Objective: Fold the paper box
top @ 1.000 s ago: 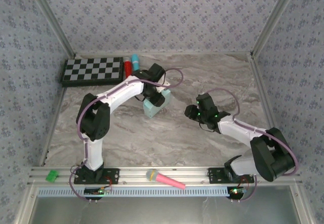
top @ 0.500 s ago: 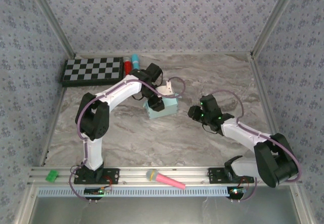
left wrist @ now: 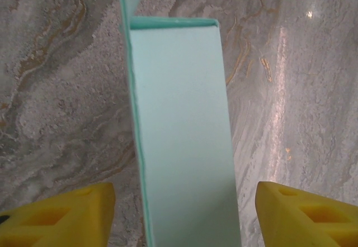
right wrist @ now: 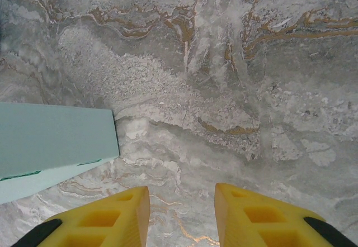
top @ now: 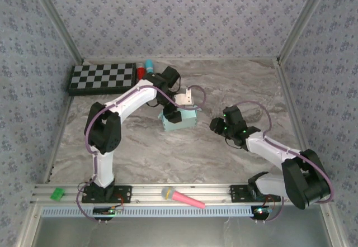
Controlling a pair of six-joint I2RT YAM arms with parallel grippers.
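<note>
Partly open left gripper (left wrist: 184,190), paper box (left wrist: 179,135) between its fingers (left wrist: 67,213), not touching. Right gripper (right wrist: 182,190) open a little, holding nothing, near the box.

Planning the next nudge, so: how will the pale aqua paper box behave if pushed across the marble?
Probably light: the paper box shows thin card edges. It likely slides rather than rolls, having flat faces on the glossy table. Its walls may dent if the left pincer squeezes hard.
</note>
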